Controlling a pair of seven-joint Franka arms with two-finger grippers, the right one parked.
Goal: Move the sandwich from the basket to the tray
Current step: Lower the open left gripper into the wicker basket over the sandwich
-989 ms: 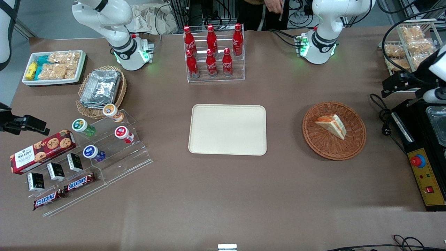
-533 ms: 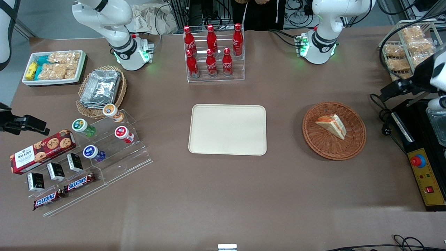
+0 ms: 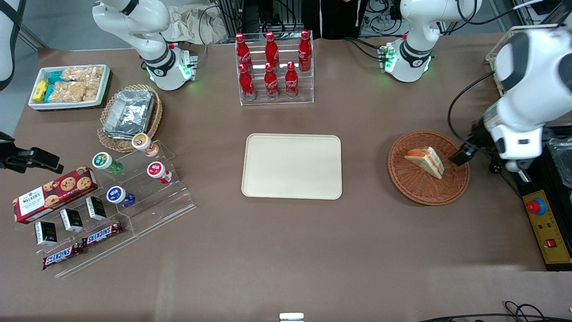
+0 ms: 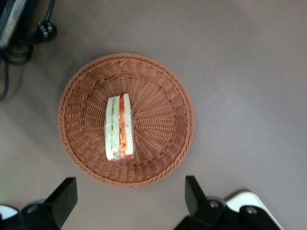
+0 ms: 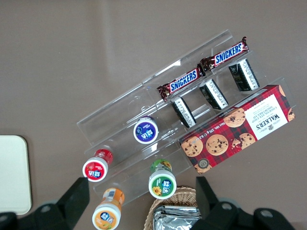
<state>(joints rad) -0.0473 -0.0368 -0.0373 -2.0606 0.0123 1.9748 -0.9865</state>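
Table: brown, tray (image 3: 292,166) at centre.
Basket (image 4: 126,119): holds sandwich (image 4: 120,127), toward working arm's end.
Gripper (image 4: 128,203): above basket, fingers spread, holding nothing.

This is a robotics lab dressed up as a snack counter: two white arm bases (image 3: 166,67) bolted to a brown-covered table (image 3: 286,250), loose cables (image 3: 380,18) at its edge, and a control box (image 3: 548,230) (red emergency button included) plus acrylic racks of cola bottles (image 3: 272,67) and chocolate bars (image 3: 103,233).
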